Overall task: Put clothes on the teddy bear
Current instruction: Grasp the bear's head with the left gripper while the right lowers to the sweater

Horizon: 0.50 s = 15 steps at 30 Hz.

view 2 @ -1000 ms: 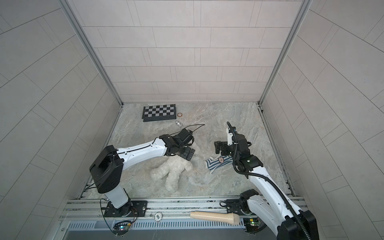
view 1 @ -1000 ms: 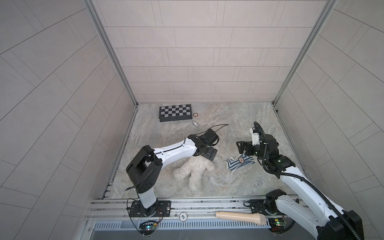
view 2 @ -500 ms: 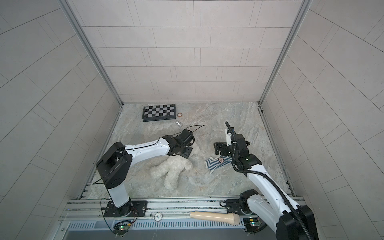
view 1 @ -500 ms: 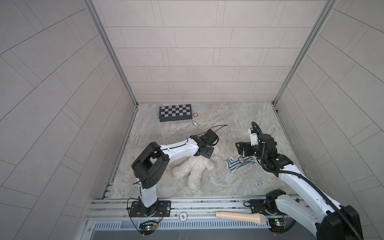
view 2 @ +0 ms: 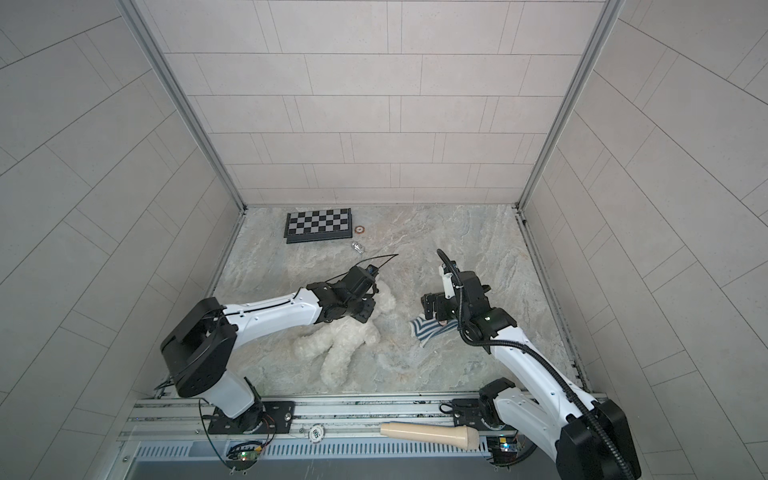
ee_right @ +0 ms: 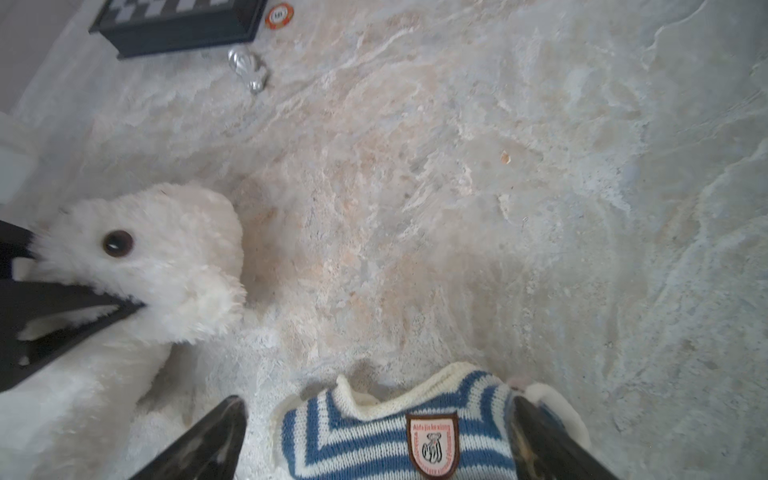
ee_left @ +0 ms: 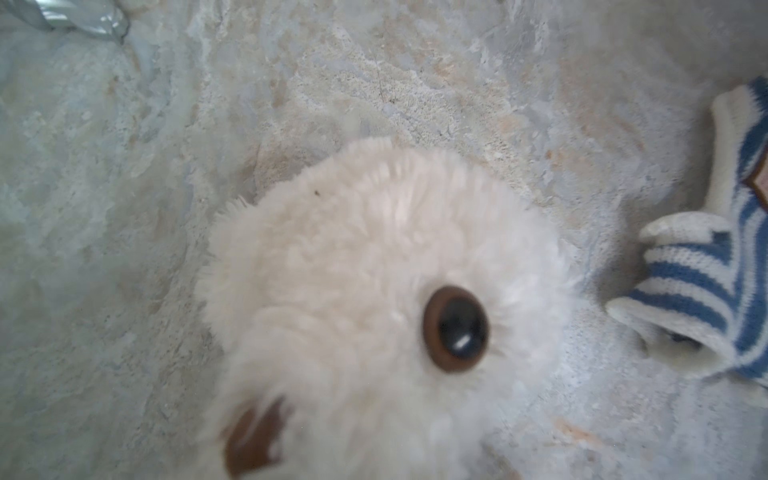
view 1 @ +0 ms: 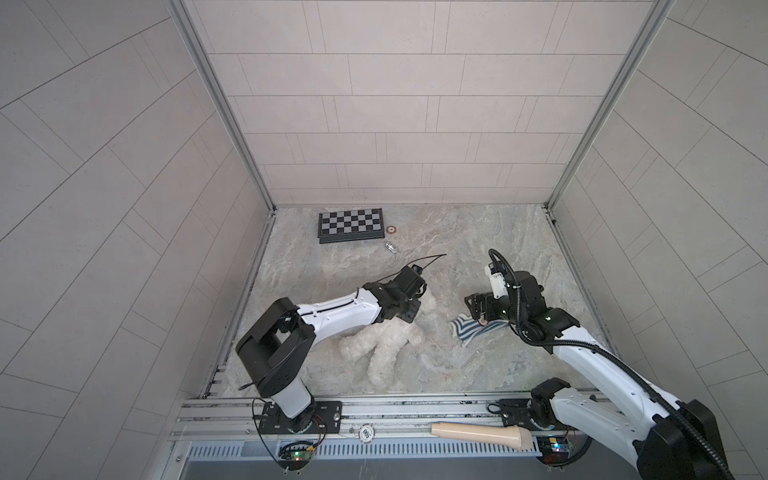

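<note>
Closing over the last second, the left claw has gone from wide apart to pinched on the head of the teddy bear. From the right wrist its dark fingers dent the fur beside the muzzle. The bear's body and legs stretch away from that claw, back toward its own base. I judge the head is gripped so it can be raised for a neck opening. The right claw stands apart, one finger on either side of the blue-and-cream striped sweater. The sweater lies flat between the fingers and is not yet gripped, near the bear's head but apart from it.
</note>
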Available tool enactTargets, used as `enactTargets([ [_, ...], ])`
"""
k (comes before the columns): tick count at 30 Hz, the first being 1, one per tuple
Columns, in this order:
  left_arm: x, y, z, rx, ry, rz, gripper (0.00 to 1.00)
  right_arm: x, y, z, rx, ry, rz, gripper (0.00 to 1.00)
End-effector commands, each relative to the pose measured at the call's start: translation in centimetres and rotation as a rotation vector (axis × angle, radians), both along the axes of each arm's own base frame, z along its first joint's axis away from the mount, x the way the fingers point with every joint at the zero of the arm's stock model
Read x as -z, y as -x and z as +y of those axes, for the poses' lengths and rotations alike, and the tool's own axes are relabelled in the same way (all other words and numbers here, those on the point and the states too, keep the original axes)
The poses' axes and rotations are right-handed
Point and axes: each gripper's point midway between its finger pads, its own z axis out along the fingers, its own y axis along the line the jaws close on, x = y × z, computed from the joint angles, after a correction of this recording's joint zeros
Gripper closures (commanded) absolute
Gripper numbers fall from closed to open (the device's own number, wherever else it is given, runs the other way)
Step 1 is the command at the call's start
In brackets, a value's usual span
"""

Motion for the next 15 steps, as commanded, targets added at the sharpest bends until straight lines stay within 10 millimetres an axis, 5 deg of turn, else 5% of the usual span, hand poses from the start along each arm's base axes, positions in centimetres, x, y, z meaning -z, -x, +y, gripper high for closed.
enactTargets([
  [1, -2.1, -0.2, -0.3, -0.004, 0.084, -0.062, 0.77, 0.2, 1.1, 0.1, -0.038, 0.112, 0.067, 0.00],
  [15, -6.1, -0.7, 4.3, -0.171, 0.321, -0.123, 0.90, 4.1, 3.8, 3.9, -0.161, 0.260, 0.271, 0.23],
])
